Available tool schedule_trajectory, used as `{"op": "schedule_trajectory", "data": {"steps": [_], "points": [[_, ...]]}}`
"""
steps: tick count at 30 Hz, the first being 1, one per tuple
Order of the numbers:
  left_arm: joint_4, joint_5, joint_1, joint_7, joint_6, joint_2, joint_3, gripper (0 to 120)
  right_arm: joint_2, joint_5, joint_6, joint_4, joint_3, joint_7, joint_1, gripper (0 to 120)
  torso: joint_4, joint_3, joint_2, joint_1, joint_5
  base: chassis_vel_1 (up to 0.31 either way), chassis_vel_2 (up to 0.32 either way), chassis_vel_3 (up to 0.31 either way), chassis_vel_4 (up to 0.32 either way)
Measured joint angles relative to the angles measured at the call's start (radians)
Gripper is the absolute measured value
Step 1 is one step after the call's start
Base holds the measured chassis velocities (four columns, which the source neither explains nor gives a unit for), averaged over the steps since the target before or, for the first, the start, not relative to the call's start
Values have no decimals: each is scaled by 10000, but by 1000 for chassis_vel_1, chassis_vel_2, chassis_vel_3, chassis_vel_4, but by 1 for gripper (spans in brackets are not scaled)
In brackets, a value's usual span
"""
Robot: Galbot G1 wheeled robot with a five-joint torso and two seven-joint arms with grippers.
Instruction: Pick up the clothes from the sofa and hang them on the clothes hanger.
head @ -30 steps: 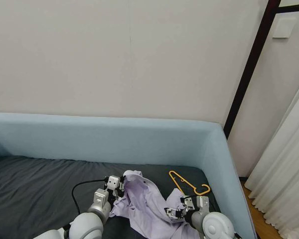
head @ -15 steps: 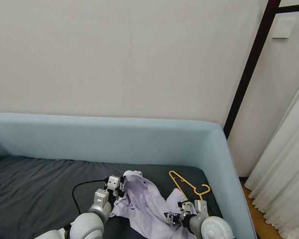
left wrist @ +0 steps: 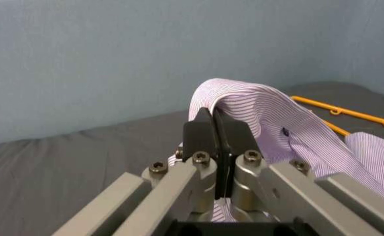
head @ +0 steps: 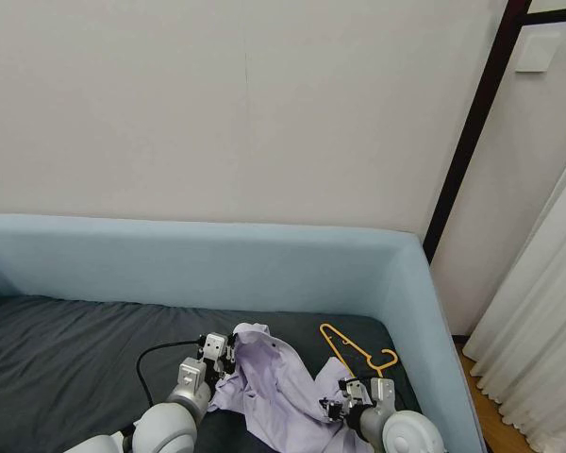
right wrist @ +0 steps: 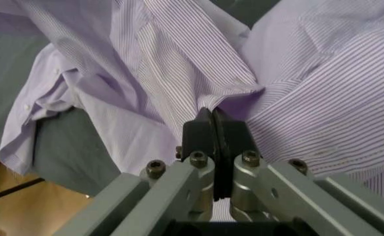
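- Changed: right gripper [head: 340, 408], open 1 s ago, has just shut on the cloth, near btm edge, right of ctr. Jaws pressed together, pinching striped fabric (right wrist view).
- left gripper [head: 228, 351]: btm of frame, left of ctr, same spot as before. Jaws clenched on a raised edge of fabric, which arches over the tips (left wrist view).
- shirt [head: 274, 382]: lavender, fine stripes, crumpled; lower ctr of frame, btwn both grippers, lying on seat cushion [head: 57, 349] (dark grey).
- cable [head: 146, 363]: black, loops beside left arm, lower left.
- hanger [head: 354, 347]: orange, flat on seat, just beside shirt, lower right of ctr; apart from both grippers.
- sofa back [head: 217, 264]: pale blue, across mid frame, turning into arm at right.
- wall [head: 217, 104]: off-white, upper frame.
- door frame [head: 472, 132]: dark, upper right.
- curtain [head: 547, 311]: white, right edge.
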State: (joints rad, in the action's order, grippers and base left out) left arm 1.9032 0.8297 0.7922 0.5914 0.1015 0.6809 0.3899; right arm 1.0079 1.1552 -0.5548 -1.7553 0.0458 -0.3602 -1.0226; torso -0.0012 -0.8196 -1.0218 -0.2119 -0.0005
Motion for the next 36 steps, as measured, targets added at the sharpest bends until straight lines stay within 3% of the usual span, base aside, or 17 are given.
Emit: {"op": "schedule_trajectory", "data": {"steps": [4, 9, 10, 12, 17, 25, 36], "points": [[3, -16, 0, 24, -58, 0, -80, 0, -15, -589, 438, -164, -35, 322, 24, 0, 0, 0, 0, 1, 0, 0, 0, 0, 0], [120, -44, -52, 191, -329, 14, -696, 0, -258, -2569, 2331, -983, -315, 1164, 364, 0, 2, 0, 0, 0, -1, 0, 0, 0, 0], [120, -44, -52, 191, -329, 14, -696, 0, -258, -2569, 2331, -983, -315, 1164, 364, 0, 2, 0, 0, 0, -1, 0, 0, 0, 0], [157, -37, -112, 276, -461, 14, -1110, 0, -459, -3460, 3201, -1296, -442, 1406, 541, 0, 0, 0, 0, 0, -1, 0, 0, 0, 0], [456, 35, -479, 456, -958, -51, -2205, 0, -1002, -3935, 4512, -2045, -990, 1435, 1428, 0, 0, 0, 0, 0, -1, 0, 0, 0, 0], [1128, 374, -870, 440, -1143, -626, -3048, 0, -1807, -2717, 4299, -2976, -1019, 700, 2772, 0, 1, 0, 0, -1, -1, 0, 0, 0, 0], [3567, 1818, -233, 903, -361, -2118, -4784, 0, -2798, -269, 3384, -5828, -1701, -919, 2855, 0, 0, 1, 0, 1, 0, 0, 0, 0, 0]]}}
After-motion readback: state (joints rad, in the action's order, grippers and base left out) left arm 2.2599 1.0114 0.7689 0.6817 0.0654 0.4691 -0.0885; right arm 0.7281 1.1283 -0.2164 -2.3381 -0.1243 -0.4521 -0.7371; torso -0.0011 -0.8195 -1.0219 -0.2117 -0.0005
